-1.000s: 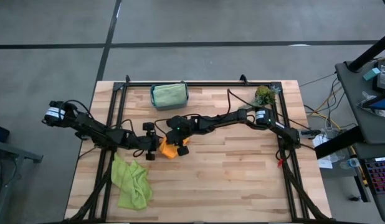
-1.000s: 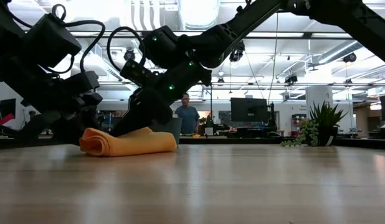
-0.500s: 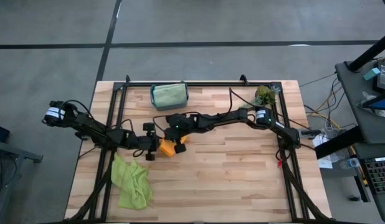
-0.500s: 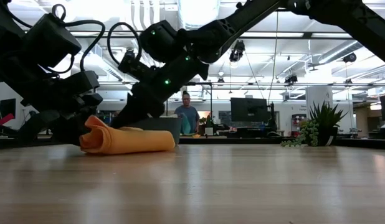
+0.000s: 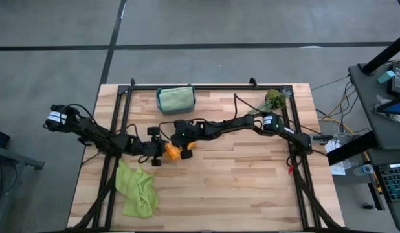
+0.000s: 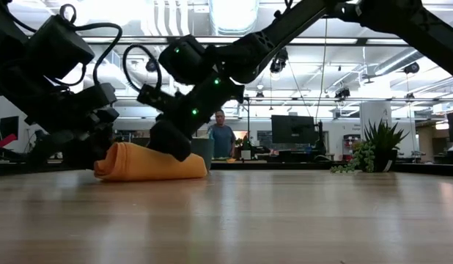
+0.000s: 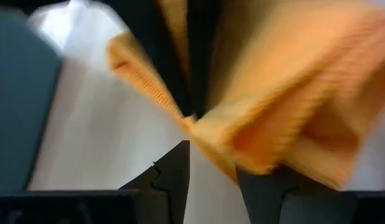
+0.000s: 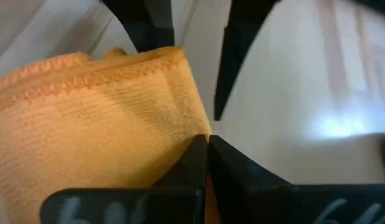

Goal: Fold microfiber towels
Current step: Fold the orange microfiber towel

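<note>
The orange towel (image 5: 177, 153) lies folded into a thick roll on the table's middle, its underside on the wood (image 6: 149, 165). My right gripper (image 5: 182, 146) is down on its top, shut on it (image 8: 206, 144). My left gripper (image 5: 162, 151) is open at the towel's left end. Its fingers (image 7: 171, 174) stand on either side of a towel corner (image 7: 195, 124), and I cannot tell whether they touch it. A lime green towel (image 5: 136, 189) lies crumpled at the near left. A pale sage towel sits in the teal bin (image 5: 175, 99). The pink and yellow towels are out of view. My right gripper pinches the orange towel's folded-over hemmed edge (image 8: 180, 118) between its two shut fingers. It slants down from the table's right and far side. The towel lies rolled on the table under the fingers (image 6: 171, 143). I cannot tell how many layers it has.
A small green plant sprig (image 5: 274, 99) stands at the far right. The dark frame rails (image 5: 125, 97) run along the table's left, right and far sides. Bare wood (image 5: 239, 188) lies toward the near right. A person (image 6: 221, 139) stands in the room beyond the table.
My right gripper has moved a little toward the table's far side, carrying the towel's edge. The towel's left end now stands a little higher than at first, and the roll is about as long as before.
</note>
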Motion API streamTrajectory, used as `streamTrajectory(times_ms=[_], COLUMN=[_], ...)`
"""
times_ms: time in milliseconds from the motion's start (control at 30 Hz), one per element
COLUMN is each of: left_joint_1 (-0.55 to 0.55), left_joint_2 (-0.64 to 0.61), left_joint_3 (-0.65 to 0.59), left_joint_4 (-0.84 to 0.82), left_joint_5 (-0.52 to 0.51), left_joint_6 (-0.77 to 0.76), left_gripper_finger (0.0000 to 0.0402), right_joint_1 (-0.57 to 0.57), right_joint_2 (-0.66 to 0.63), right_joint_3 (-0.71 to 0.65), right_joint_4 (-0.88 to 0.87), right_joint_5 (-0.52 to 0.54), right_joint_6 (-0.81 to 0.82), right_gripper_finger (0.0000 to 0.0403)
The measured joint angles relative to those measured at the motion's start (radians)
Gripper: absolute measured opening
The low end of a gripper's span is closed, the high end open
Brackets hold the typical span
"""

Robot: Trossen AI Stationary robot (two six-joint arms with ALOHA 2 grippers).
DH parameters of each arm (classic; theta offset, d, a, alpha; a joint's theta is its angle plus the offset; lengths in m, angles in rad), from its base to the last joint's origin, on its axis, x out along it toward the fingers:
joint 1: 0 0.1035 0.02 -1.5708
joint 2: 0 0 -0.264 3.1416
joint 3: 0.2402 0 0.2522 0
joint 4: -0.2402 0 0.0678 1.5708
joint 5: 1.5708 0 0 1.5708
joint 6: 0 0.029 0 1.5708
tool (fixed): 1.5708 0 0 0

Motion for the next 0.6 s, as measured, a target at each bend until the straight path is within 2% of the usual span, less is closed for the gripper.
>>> streamTrajectory(times_ms=[300, 433, 600], left_joint_1=[0.000, 0.000, 0.000], left_joint_2=[-0.072, -0.143, -0.254], left_joint_3=[0.013, 0.013, 0.021], left_joint_4=[-0.098, -0.187, -0.224], left_joint_5=[-0.065, -0.127, -0.129], left_joint_6=[-0.012, -0.011, 0.014], left_gripper_finger=[0.0112, 0.0112, 0.0112], right_joint_1=[0.015, 0.016, 0.016], right_joint_2=[-0.005, -0.005, -0.008], right_joint_3=[0.000, 0.000, 0.000], right_joint_4=[0.005, 0.007, 0.008], right_joint_5=[-0.005, -0.002, 0.000], right_joint_6=[-0.041, -0.041, -0.019], right_gripper_finger=[0.0009, 0.0009, 0.0012])
